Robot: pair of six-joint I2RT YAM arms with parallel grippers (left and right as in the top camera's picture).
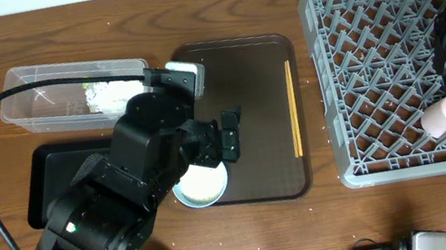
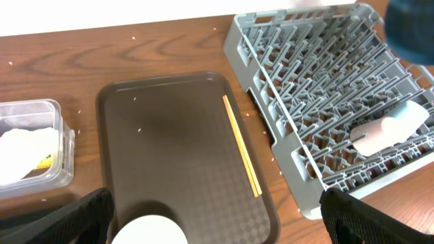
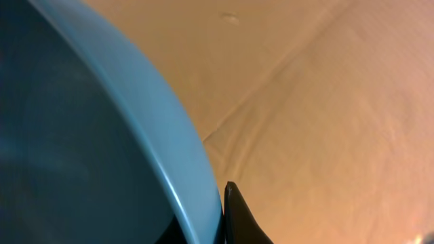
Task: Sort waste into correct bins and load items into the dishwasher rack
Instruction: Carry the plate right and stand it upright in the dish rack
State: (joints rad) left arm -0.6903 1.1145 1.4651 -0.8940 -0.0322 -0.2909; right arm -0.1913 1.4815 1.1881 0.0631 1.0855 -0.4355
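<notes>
The white bowl (image 1: 201, 184) sat at the near edge of the brown tray (image 1: 251, 74), and the chopsticks (image 1: 292, 108) lay along the tray's right side. The left pincer (image 1: 229, 135) hung well above the bowl, jaws spread wide and empty. The step in hand looked like loading the blue plate. Loading the bowl would call for lowering a finger inside the rim, closing, and carrying it across to the rack (image 1: 371, 25), where a pink cup (image 1: 439, 117) already lay. The right pincer (image 3: 229, 217) was closed, apparently pinching the rim of the blue plate (image 3: 135, 122), its arm over the rack's right side.
</notes>
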